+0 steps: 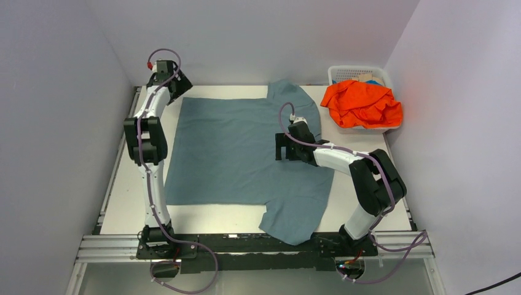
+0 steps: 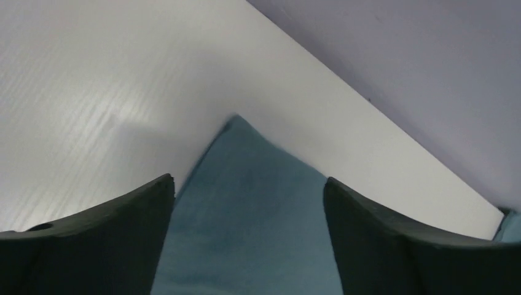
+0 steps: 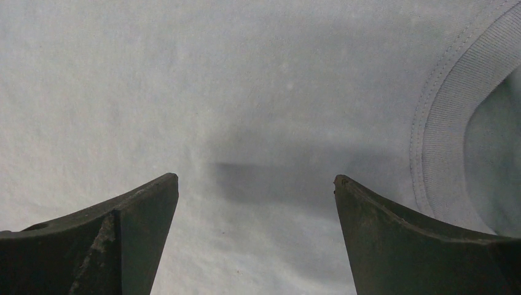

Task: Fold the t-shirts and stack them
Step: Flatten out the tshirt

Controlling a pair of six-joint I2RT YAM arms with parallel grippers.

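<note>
A white table (image 1: 209,218) sits between pale lilac walls (image 1: 55,92), and most of it is covered by a muted slate blue-grey cotton t-shirt (image 1: 227,147). The shirt is spread flat, with its neck toward the right. Its far sleeve (image 1: 289,92) reaches the back edge of the table. Its near sleeve (image 1: 295,215) droops over the front edge onto the black rail (image 1: 246,243) that carries the arm bases.

In the far right corner stands a white plastic mesh basket (image 1: 344,69). A crumpled bright orange t-shirt (image 1: 362,104) is heaped in it and spills over the rim. Something pale lies behind the orange cloth, too small to identify.

The left gripper (image 1: 178,86) is at the far left hem corner of the blue-grey shirt. In its wrist view the dark fingers (image 2: 98,239) stand wide apart. The pointed cloth corner (image 2: 246,184) lies between them on bare table, and nothing is held. The fingertips do not touch the table.

The right gripper (image 1: 281,147) hangs over the chest of the same shirt, just left of the neck. Its arm hides part of the neckline from above. In the wrist view its fingers (image 3: 405,239) are also spread and grasp nothing, with smooth fabric below — a ribbed collar (image 3: 439,135) curves in at the right and is cut off by the frame edge.
</note>
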